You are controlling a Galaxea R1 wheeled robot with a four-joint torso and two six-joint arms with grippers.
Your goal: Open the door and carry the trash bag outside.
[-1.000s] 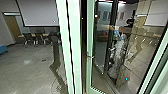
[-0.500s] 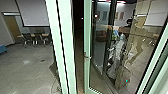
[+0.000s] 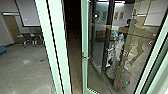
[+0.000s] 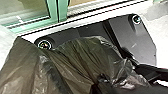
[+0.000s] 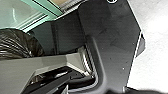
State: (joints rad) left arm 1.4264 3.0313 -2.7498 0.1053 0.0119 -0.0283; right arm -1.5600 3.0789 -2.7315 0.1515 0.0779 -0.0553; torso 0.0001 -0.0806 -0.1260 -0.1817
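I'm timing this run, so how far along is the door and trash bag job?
The door looks at least partly open: a dark gap shows beside its handle. The trash bag appears in hand, bunched close to the left wrist camera. Getting it outside seems left, since the door and green post stand ahead of the robot.

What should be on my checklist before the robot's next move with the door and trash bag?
1. Glass door with pale green frame ajar: ok, a dark gap runs beside its handle edge.
2. Metal door handle in sight: ok.
3. Gap wide enough for the robot: cannot tell.
4. Route beyond the gap readable: not ok, mostly dark.
5. Thin, dark translucent plastic trash bag with the robot: ok, bunched up at its left wrist.
6. Bag firmly gripped: cannot tell.
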